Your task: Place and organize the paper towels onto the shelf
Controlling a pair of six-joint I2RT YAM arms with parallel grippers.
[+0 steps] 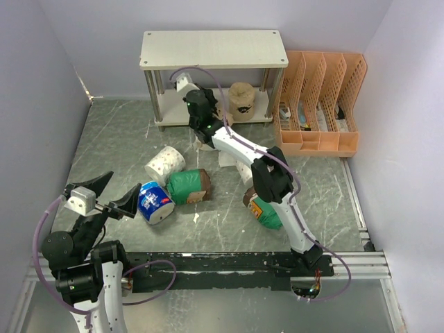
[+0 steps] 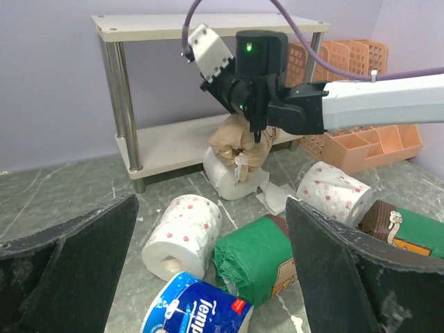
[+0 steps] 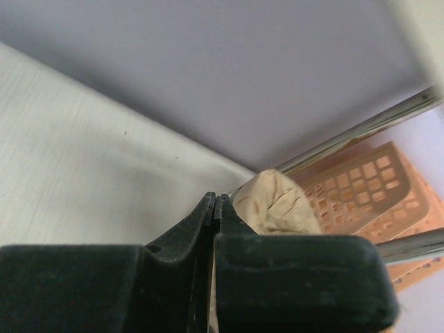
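Table (image 1: 111, 139) with a grey-green, marble-like top carries everything. At its far edge stands the shelf (image 1: 211, 48), two pale wooden boards on shiny metal tube legs. Just to the right of it is the orange file organizer (image 1: 320, 104), made of plastic with a grid of holes.

The top view shows the right arm (image 1: 239, 146) stretched toward the lower board, but there the wrist hides the fingers. The right wrist view shows them. The right gripper (image 3: 214, 202) has its black jaws pressed together on the wrapping of a tan roll, above the lower board. Another tan roll (image 3: 276, 205) is just beside the tip, on the right.

From the side, the left wrist view shows that the crumpled tan roll in the right gripper hangs in front of the lower board. A plain white roll (image 2: 232, 179) lies on the table just in front of it, with a loose sheet (image 2: 277, 198) beside. I cannot make out this white roll in the top view.

The left gripper (image 1: 119, 189) is at the near left, its jaws spread wide and holding nothing. Before it, close together on the table, lie three rolls:
- the glossy blue-white wrapped roll (image 1: 155, 202)
- the green-wrapped roll (image 1: 186, 186)
- the printed roll (image 1: 164, 164), white with small red marks

The left wrist view shows a second printed roll (image 2: 334, 194) clearly, while the right arm partly covers it in the top view. A second green-wrapped roll (image 1: 266, 211), with a brown end, lies beside that arm.
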